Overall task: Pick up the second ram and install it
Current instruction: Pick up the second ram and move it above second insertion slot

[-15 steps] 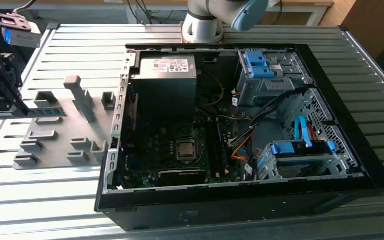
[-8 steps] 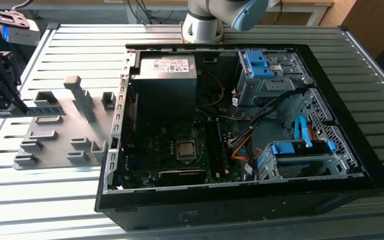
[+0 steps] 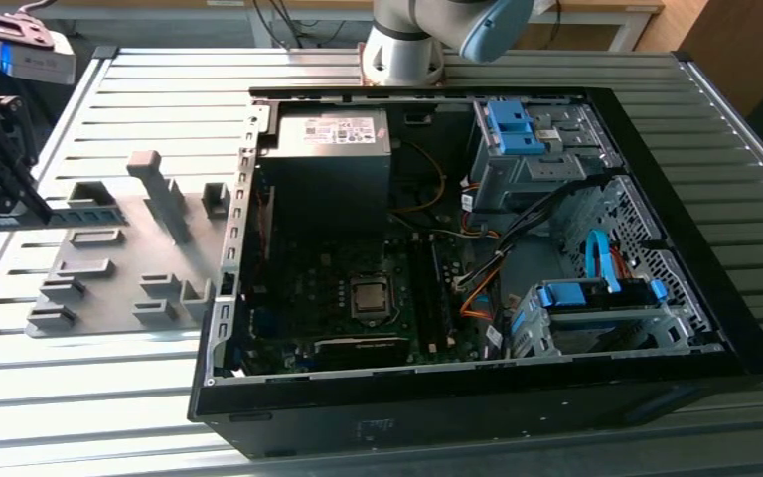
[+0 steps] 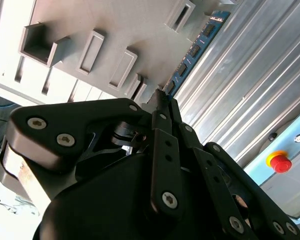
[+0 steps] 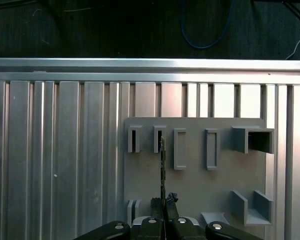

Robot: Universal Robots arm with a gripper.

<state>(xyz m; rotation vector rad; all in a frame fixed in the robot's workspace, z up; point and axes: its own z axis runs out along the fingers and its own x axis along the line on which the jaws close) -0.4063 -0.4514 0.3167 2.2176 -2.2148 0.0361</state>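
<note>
Between the tips of the gripper (image 4: pixel 162 98) sits the middle part of the second ram (image 4: pixel 195 50). The two black fingers (image 4: pixel 165 140) are squeezed almost together on it, with just the thin board in the gap. The blue stick sticks out on both sides of the tips, and its little black chips show in a row in the second wrist view. In the first wrist view it is seen from its edge and looks like a thin dark line. That line runs from the tips toward one of the slots in the grey holder (image 3: pixel 103 288). I cannot tell if its far end touches the holder. In the exterior view the gripper hangs low by the table's edge on the exterior view's left, leaning down toward the holder. The holder lies flat on the metal table (image 3: pixel 130 89), near that same edge. Next to it, around the middle of the table, lies the open computer case (image 3: pixel 739 343), with its board and wires showing. The arm's grey base (image 3: pixel 401 55) stands at the table's edge behind the case, at the top of the exterior view. A light-blue part of the arm (image 3: pixel 501 25) bends off above it.
</note>
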